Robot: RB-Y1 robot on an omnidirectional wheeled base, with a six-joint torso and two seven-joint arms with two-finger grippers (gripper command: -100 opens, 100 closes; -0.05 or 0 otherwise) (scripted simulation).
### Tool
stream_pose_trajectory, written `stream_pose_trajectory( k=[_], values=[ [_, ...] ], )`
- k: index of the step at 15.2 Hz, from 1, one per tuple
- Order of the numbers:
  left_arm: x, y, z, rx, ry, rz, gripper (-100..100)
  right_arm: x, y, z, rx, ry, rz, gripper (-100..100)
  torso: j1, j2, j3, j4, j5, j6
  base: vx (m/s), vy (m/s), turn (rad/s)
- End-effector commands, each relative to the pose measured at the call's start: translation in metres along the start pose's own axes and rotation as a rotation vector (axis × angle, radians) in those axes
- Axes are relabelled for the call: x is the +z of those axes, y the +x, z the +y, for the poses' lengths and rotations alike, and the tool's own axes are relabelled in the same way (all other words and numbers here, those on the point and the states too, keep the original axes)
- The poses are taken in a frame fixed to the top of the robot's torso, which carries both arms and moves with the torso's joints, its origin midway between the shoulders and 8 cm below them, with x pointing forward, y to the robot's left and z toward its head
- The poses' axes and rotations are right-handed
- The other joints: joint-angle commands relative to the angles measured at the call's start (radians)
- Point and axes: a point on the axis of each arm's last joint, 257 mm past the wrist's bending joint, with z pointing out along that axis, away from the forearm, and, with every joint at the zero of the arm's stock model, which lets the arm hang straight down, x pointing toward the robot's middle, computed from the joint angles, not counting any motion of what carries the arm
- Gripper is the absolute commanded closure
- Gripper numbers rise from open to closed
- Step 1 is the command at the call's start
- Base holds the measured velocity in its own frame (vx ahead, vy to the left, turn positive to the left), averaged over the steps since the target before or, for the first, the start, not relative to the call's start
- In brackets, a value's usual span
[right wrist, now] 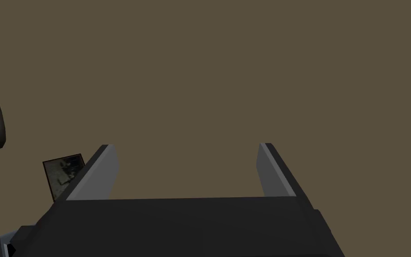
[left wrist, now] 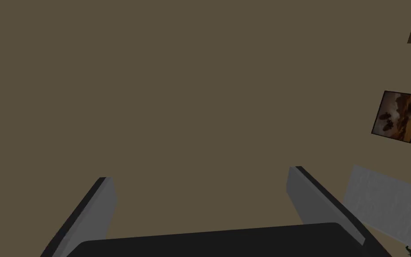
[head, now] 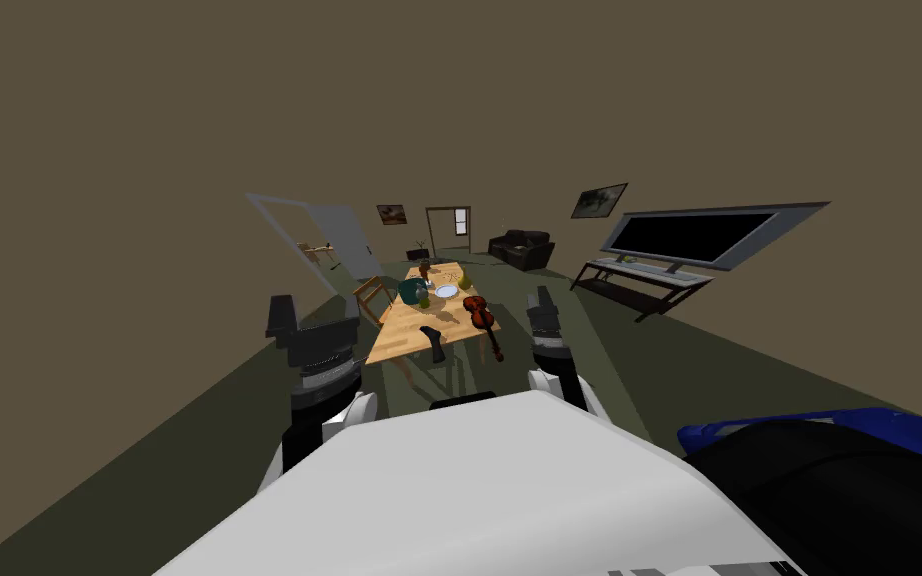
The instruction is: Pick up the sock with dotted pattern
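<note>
A dark sock [head: 433, 342] lies at the near end of a wooden table [head: 399, 335] ahead of me, partly over its front edge; its pattern is too small to make out. Both arms are raised in front of my chest, well short of the table. My left gripper [head: 281, 308] [left wrist: 200, 174] is open with nothing between its fingers. My right gripper [head: 543, 302] [right wrist: 185, 146] is also open and empty. Both hands point at a plain brown wall.
On the table are a violin [head: 480, 318], a white plate [head: 446, 291] and a teal object [head: 413, 291]. A wooden chair [head: 373, 296] stands at its left side. A TV on a low stand [head: 694, 240] is at the right, a dark sofa [head: 522, 248] at the back, and a blue and black object [head: 829, 470] close on my right.
</note>
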Motion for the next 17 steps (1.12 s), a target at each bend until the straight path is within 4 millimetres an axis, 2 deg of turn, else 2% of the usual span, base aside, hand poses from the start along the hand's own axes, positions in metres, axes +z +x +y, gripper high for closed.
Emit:
stream_pose_trajectory(
  k=[1, 5, 8, 9, 10, 13, 15, 16, 17],
  values=[
    [-0.001, 0.003, 0.006, 0.010, -0.021, 0.027, -100, 0.000, 0.000, 0.000, 0.000, 0.000, 0.000, 0, 0.000, 0.000, 0.000, 0.000, 0.000, 0.000, 0.002, 0.000, -0.028],
    [-0.005, 0.008, 0.041, 0.062, -0.130, 0.093, -100, 0.000, 0.000, 0.000, 0.000, 0.000, 0.000, 0, 0.001, -0.001, 0.000, 0.000, 0.000, 0.000, 0.010, 0.002, -0.105],
    [-0.008, 0.007, 0.056, 0.082, -0.177, 0.104, -100, 0.000, 0.000, 0.000, 0.000, 0.000, 0.000, 0, 0.001, -0.001, -0.001, 0.000, 0.000, 0.000, 0.013, 0.004, -0.086],
    [-0.011, 0.007, 0.069, 0.103, -0.216, 0.116, -100, 0.000, 0.000, 0.000, 0.000, 0.000, 0.000, 0, 0.001, -0.001, -0.001, 0.000, 0.000, 0.000, 0.012, 0.002, -0.100],
    [-0.011, 0.006, 0.070, 0.104, -0.223, 0.115, -100, 0.000, 0.000, 0.000, 0.000, 0.000, 0.000, 0, 0.000, -0.001, -0.001, 0.000, 0.000, 0.000, 0.011, 0.003, -0.078],
    [-0.018, 0.003, 0.097, 0.152, -0.303, 0.137, -100, 0.000, 0.000, 0.000, 0.000, 0.000, 0.000, 0, 0.001, -0.001, -0.001, 0.000, 0.000, 0.000, 0.013, 0.004, -0.108],
    [-0.020, 0.002, 0.103, 0.154, -0.326, 0.135, -100, 0.000, 0.000, 0.000, 0.000, 0.000, 0.000, 0, 0.001, -0.001, -0.001, 0.000, 0.000, 0.000, 0.012, 0.006, -0.067],
    [-0.024, 0.000, 0.116, 0.180, -0.363, 0.146, -100, 0.000, 0.000, 0.000, 0.000, 0.000, 0.000, 0, 0.001, -0.001, -0.001, 0.000, 0.000, 0.000, 0.010, 0.001, -0.100],
    [-0.026, -0.001, 0.121, 0.181, -0.383, 0.144, -100, 0.000, 0.000, 0.000, 0.000, 0.000, 0.000, 0, 0.000, -0.001, -0.001, 0.000, 0.000, 0.000, 0.011, 0.003, -0.108]
  ],
)
